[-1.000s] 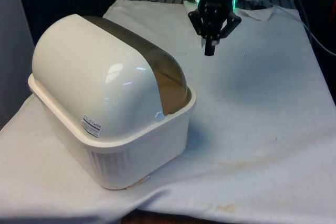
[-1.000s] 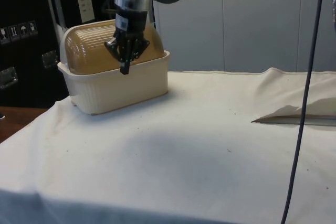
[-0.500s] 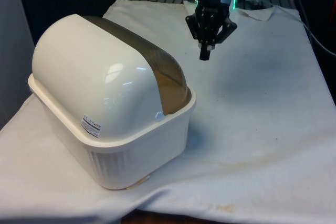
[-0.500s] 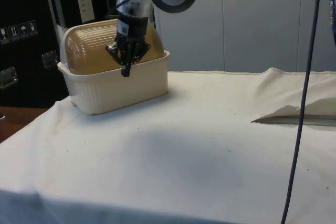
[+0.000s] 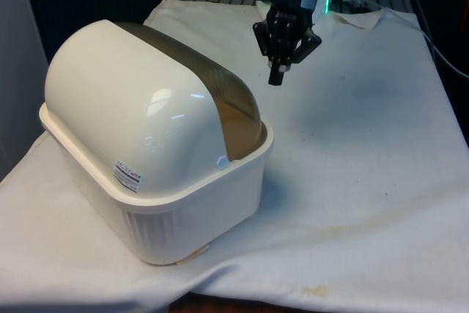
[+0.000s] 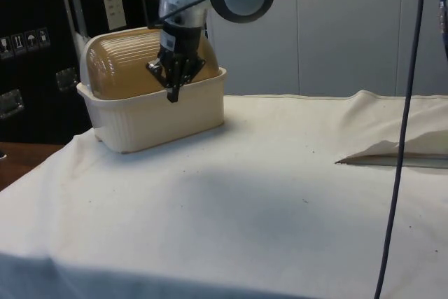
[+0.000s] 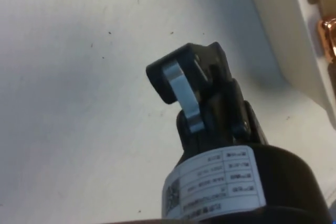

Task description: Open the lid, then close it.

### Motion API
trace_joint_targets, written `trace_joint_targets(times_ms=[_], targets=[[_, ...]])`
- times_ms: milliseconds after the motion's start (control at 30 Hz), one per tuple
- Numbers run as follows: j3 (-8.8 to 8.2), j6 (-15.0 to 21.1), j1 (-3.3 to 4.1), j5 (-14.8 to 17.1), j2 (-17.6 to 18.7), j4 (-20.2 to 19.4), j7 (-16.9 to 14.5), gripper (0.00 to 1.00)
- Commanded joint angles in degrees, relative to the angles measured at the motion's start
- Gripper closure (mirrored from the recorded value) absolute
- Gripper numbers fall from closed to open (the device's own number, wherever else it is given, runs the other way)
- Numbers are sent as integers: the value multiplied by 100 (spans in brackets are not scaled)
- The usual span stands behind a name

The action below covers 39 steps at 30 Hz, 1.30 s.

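Front view: domed brownish lid closed

My one obstacle is the cream plastic bread box with its domed, amber-tinted roll lid — it takes up the front view's left of the counter under its white cloth. From the side view it stands at the far corner, in front of the dark cabinets. The black two-finger gripper hangs above the cloth just beside the box's lidded face, jaws pressed together, touching nothing. Everything to the front view's right of the box is bare cloth — open passage, apart from a raised fold near the side view's right edge.
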Motion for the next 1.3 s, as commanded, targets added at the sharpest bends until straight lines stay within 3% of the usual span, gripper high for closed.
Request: trace_joint_targets(times_ms=[0,100,133,167,367,400,433,600,667,700,733,1000,1033,1067,1267], targets=[[-178,63,80,-309,34,63,269,100],[-212,52,80,-596,46,92,550,100],[-46,0,0,-367,6,11,355,100],[-218,52,80,-670,46,97,619,100],[-258,11,80,-1169,34,143,1106,100],[-109,0,0,-963,11,52,922,100],[-264,0,80,-1238,34,149,1169,100],[-292,-11,69,-1564,34,178,1495,100],[-309,-6,63,-1627,40,183,1558,100],[-183,-17,0,-1438,11,92,1381,100],[-321,0,63,-1656,46,183,1593,100],[-407,138,52,-1679,201,229,1736,100],[-286,52,0,-1490,155,138,1558,100],[-413,166,46,-1662,241,235,1748,100],[-493,338,23,-1587,447,344,1782,100]])
